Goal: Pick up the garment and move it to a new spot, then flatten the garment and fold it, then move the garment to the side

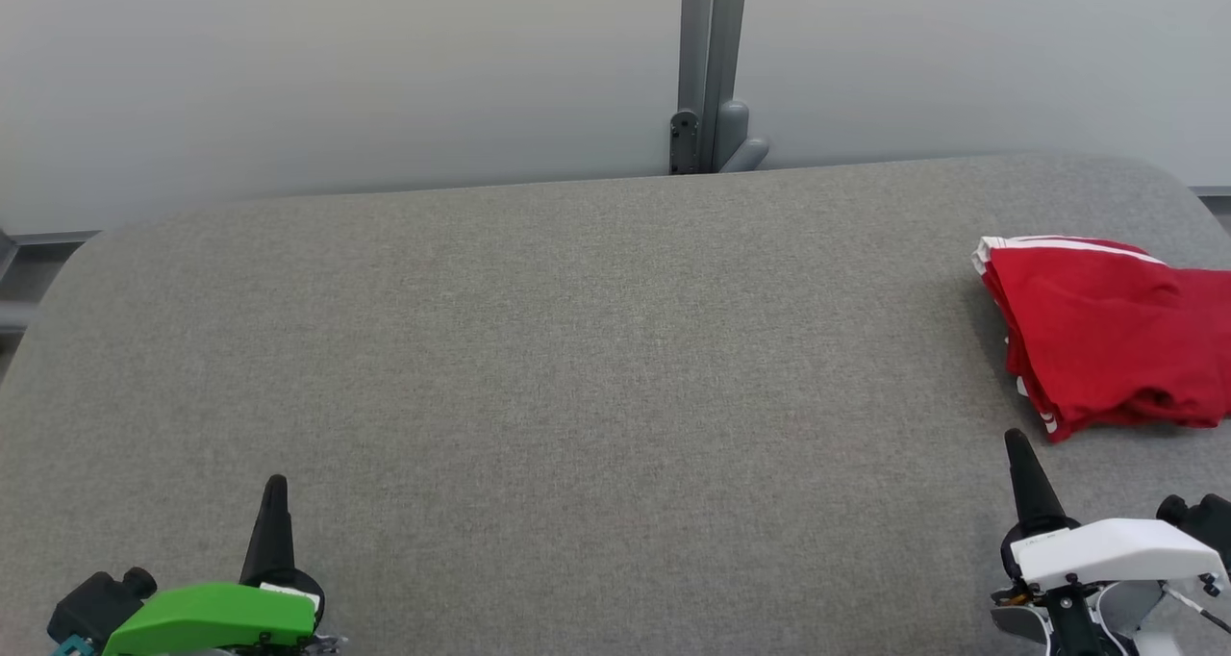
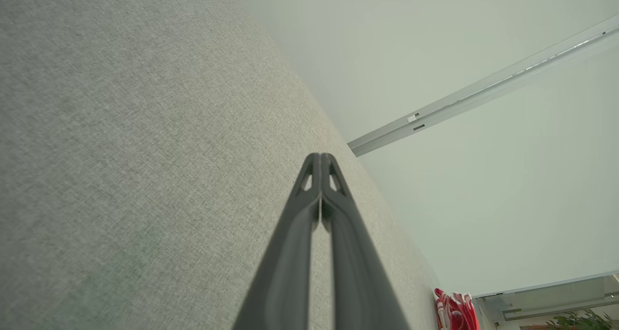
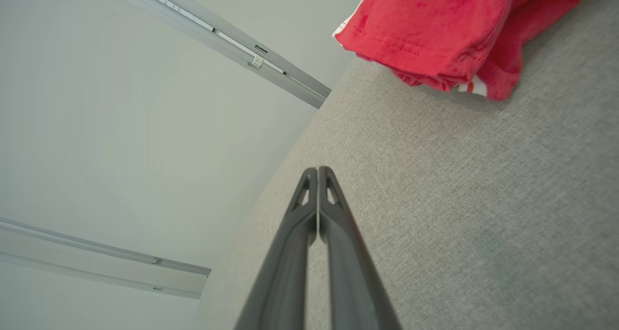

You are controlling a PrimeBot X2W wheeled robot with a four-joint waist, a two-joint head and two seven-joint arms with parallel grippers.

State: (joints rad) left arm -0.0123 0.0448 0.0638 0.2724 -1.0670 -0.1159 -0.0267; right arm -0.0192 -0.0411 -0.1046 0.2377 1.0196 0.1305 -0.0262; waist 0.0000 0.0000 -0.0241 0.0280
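So closest to the camera you've got the two grippers parked at the bottom edge. The left gripper (image 1: 276, 488), with the green shell, sits low on the left and the right gripper (image 1: 1019, 447), with the white shell, low on the right. Both have their jaws pressed fully together with nothing in them. The wrist views show the same thing: the dark fingers meet tip to tip over bare grey fabric.

The garment (image 1: 1106, 334) is a red thing with white stripes along one edge. It's on the far right of the desk (image 1: 577, 348) in a loose, layered heap that runs off the right edge of the head view. It's just beyond the right gripper and well apart from the left one. The rest of the desk is open, with a pale wall (image 1: 337, 60) behind it.

Handling-wise, I'd guess it's light, soft jersey-type cloth. That means it's floppy, with zero stiffness, so it'll sag and unfold the moment it's lifted. It doesn't look slippery, but the stacked layers could slide apart if only the top one gets pinched.

I reckon the best place to grab is the near-left corner where the striped hems stack up (image 1: 1050, 423). There's a clear edge there to get the jaws around. The right arm is the obvious one for it.
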